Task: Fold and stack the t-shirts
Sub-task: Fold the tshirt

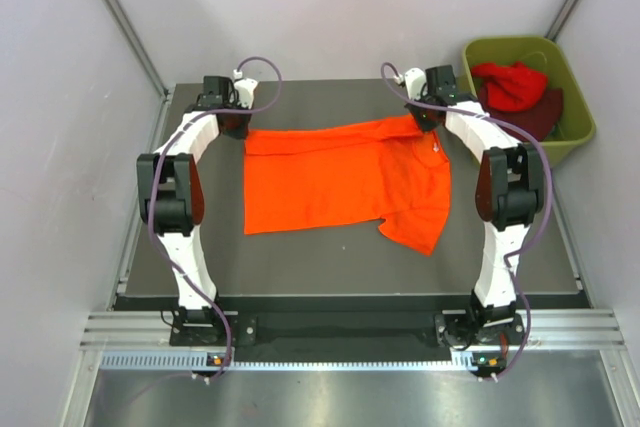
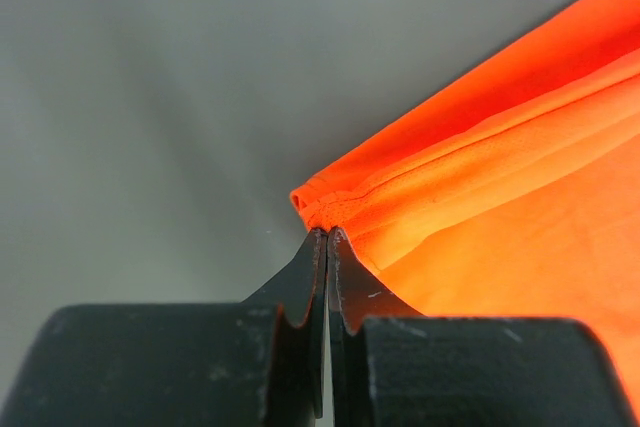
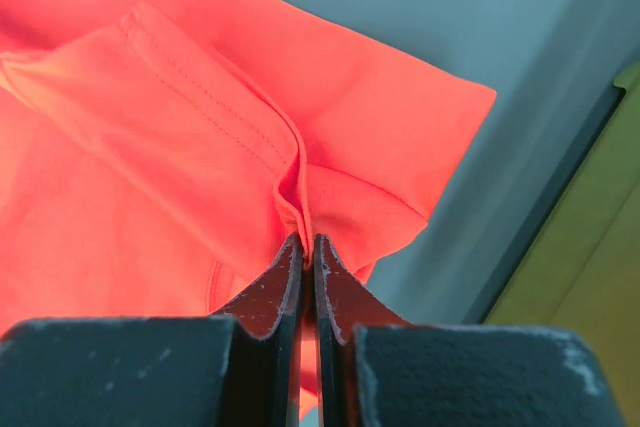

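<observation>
As left hand [image 2: 327, 232] and right hand [image 3: 308, 239] pinch it — t-shirt [image 1: 340, 182] spans between.

A dark grey tabletop [image 1: 300, 265] filled the centre of the frame. An olive-green plastic tub [image 1: 503, 43] stood at the upper right, on the tabletop's corner and beside the pale wall. A ribbed metal rail [image 1: 350, 337] crossed the lower frame.

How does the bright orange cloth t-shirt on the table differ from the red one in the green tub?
The bright orange cloth t-shirt lies spread out on the dark table; the red cloth t-shirt sits bunched in the olive-green plastic tub. The left gripper and right gripper pinch the orange one's far edge; no gripper touches the red one. Both are plain soft cloth.
</observation>
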Controlling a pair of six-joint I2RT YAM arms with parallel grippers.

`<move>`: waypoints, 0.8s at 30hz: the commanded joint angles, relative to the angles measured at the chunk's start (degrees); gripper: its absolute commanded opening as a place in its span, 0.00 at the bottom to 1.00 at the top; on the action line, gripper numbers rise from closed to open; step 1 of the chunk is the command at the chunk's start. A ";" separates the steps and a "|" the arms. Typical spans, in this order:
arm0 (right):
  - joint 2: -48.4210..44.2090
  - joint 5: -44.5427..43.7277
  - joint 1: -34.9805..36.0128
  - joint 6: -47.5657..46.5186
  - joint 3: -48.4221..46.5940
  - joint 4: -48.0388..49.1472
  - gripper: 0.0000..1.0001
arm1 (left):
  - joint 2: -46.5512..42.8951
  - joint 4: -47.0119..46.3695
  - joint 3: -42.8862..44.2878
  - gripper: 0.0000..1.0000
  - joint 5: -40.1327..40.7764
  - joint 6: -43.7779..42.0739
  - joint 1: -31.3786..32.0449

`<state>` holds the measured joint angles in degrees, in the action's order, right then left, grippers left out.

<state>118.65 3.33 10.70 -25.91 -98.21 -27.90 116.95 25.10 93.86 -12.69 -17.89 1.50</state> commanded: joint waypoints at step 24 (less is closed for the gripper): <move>0.18 2.64 0.46 0.25 1.80 0.22 0.00 | 0.91 7.06 3.78 0.00 -4.10 1.10 -1.06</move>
<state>118.80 4.56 10.72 -25.87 -96.25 -28.38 119.94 31.53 97.34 -15.25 -17.69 0.80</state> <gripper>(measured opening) 0.021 0.011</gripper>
